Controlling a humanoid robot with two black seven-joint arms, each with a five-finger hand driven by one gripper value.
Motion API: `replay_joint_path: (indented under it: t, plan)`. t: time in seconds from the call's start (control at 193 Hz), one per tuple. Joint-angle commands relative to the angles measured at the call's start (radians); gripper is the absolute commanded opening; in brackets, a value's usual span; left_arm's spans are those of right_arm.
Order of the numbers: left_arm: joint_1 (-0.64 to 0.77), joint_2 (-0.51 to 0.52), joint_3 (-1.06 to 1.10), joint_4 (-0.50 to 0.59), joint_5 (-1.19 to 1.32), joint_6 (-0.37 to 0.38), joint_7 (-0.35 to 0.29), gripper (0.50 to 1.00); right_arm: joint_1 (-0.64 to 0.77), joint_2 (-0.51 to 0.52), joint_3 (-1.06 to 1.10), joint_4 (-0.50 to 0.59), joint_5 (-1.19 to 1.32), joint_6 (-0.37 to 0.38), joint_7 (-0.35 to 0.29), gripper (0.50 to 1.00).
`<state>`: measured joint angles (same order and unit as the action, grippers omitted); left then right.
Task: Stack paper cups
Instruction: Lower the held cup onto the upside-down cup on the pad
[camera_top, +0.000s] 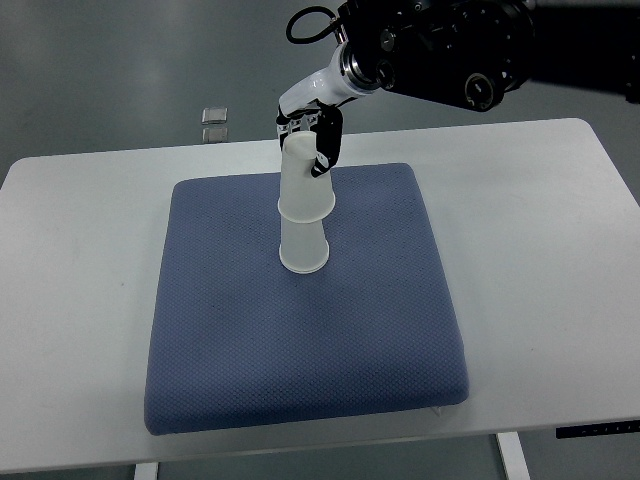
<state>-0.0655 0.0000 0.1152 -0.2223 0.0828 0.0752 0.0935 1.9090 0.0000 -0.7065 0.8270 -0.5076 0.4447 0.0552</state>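
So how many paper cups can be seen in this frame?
2. The lower cup stands upside down on the blue pad. The upper cup sits inverted over it, gripped near its top by the right hand. More could be nested inside, unseen.

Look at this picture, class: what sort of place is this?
Probably a robotics lab or test room: a plain white table carries only a blue mat and white paper cups, the right hand grips the upper cup, and the floor is bare grey.

Matt white paper cups (304, 205), textured blue cloth pad (300, 330), smooth white table (540, 250)
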Motion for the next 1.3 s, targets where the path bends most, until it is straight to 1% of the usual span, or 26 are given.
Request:
replay_joint_path:
  t: [0.0,0.316,0.471,0.678,1.015,1.295]
  plan:
    - [0.0,0.0,0.0,0.0,0.0,0.0,0.0,1.0,-0.001,0.0,0.002,0.0,0.003,-0.001,0.0,0.629]
    - [0.0,0.0,0.001,0.0,0.0,0.0,0.0,1.0,-0.001,0.0,0.01,0.0,0.008,-0.001,0.0,0.633]
    - [0.0,0.0,0.001,0.0,0.0,0.0,0.0,1.0,-0.022,0.0,0.01,-0.002,0.008,-0.004,0.0,0.633]
    - [0.0,0.0,0.001,0.0,0.0,0.0,0.0,1.0,-0.053,0.0,0.01,-0.043,0.008,-0.007,0.0,0.633]
    - [0.0,0.0,0.001,0.0,0.0,0.0,0.0,1.0,-0.079,0.0,0.012,-0.065,0.008,-0.007,0.0,0.633]
    - [0.0,0.0,0.001,0.001,0.0,0.0,0.0,1.0,-0.084,0.0,0.016,-0.065,0.014,-0.003,0.0,0.648]
